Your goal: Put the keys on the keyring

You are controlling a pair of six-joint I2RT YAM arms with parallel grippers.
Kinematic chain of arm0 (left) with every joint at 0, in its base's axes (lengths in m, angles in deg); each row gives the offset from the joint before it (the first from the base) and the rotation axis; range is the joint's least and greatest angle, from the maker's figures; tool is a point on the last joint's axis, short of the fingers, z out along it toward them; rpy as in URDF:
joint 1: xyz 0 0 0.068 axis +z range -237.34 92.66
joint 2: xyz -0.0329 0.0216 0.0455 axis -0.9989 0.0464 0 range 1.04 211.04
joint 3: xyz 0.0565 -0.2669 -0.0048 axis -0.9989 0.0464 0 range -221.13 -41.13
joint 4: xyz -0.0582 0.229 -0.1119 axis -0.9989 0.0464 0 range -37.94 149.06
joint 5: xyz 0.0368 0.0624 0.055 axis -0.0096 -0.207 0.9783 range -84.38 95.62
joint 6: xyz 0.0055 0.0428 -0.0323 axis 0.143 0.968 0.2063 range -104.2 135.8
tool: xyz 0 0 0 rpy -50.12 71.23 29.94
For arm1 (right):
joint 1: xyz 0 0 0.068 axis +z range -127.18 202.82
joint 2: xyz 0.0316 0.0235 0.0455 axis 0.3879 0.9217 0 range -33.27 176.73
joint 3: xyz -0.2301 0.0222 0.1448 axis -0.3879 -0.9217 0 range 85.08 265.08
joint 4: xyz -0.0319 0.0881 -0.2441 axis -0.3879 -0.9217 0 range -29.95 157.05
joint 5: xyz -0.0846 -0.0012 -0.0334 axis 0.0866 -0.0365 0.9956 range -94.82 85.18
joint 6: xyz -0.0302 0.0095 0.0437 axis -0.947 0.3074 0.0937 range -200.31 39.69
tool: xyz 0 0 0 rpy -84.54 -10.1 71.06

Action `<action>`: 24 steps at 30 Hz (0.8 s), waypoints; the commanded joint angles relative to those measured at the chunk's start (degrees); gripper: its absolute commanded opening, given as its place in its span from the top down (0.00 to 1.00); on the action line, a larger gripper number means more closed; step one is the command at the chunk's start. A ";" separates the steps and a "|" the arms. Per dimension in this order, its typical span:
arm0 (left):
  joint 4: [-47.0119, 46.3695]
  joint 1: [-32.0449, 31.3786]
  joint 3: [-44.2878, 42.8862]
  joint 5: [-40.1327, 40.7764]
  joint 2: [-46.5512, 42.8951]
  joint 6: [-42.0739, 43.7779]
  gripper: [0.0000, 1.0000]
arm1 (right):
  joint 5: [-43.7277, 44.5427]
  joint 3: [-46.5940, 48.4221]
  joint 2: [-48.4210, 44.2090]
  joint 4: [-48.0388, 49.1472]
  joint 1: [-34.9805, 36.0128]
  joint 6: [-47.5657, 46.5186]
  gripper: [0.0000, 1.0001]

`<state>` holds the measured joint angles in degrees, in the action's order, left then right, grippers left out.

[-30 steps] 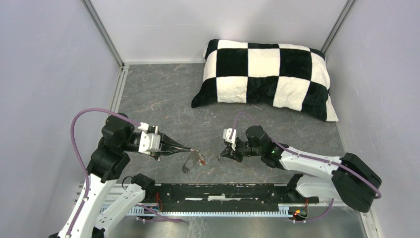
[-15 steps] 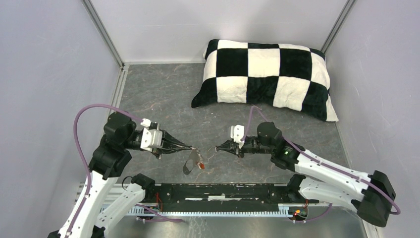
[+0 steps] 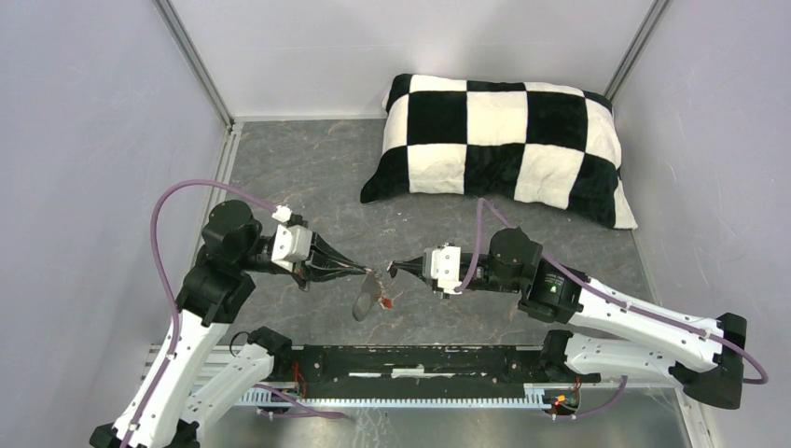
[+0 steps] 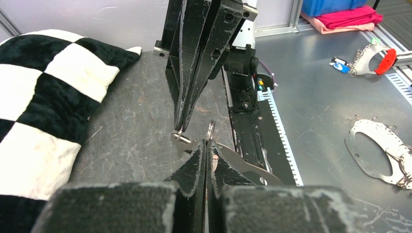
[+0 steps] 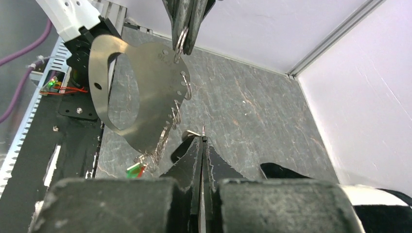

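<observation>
The left arm is bent up at the elbow and reached inward, so that the left gripper [image 3: 363, 273] is pointed at the right one. The right arm is stretched high over the table [image 3: 308, 177] from the right side, and the right gripper [image 3: 395, 269] is aimed back at the left. The two tips are set near each other, nose to nose, and apart.

Both pairs of jaws are closed to a narrow slit. The keyring [image 3: 366, 297] is pinched by the left gripper at a wire loop on its upper edge and is hung below that tip, just beside and below the right tip. A tiny metal piece [image 5: 194, 133] is pinched at the very tip of the right gripper; whether it is a key cannot be told.

The keys [image 5: 135, 170] are hung from the keyring's lower edge, below both tips.

Three keyrings are counted. Two tagged keys are counted on the held one, one red and one green. One pillow [image 3: 504, 140] is seen, well beyond both grippers.
</observation>
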<state>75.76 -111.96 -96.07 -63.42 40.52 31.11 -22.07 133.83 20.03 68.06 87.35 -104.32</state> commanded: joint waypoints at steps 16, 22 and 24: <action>-9.70 -0.08 1.05 2.00 1.03 -10.24 0.98 | -0.88 5.38 -1.35 1.28 1.30 -3.11 1.00; -14.53 -0.10 2.17 3.38 1.58 -15.95 0.98 | -1.32 5.73 -1.78 1.09 2.04 -4.20 0.99; -15.61 -0.08 2.33 3.72 1.94 -17.74 0.98 | -1.09 5.74 -1.96 1.26 2.16 -4.26 1.00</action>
<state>65.92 -111.96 -94.04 -61.36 41.79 20.08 -22.75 136.67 19.28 67.12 88.91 -107.64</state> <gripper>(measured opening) 0.022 0.009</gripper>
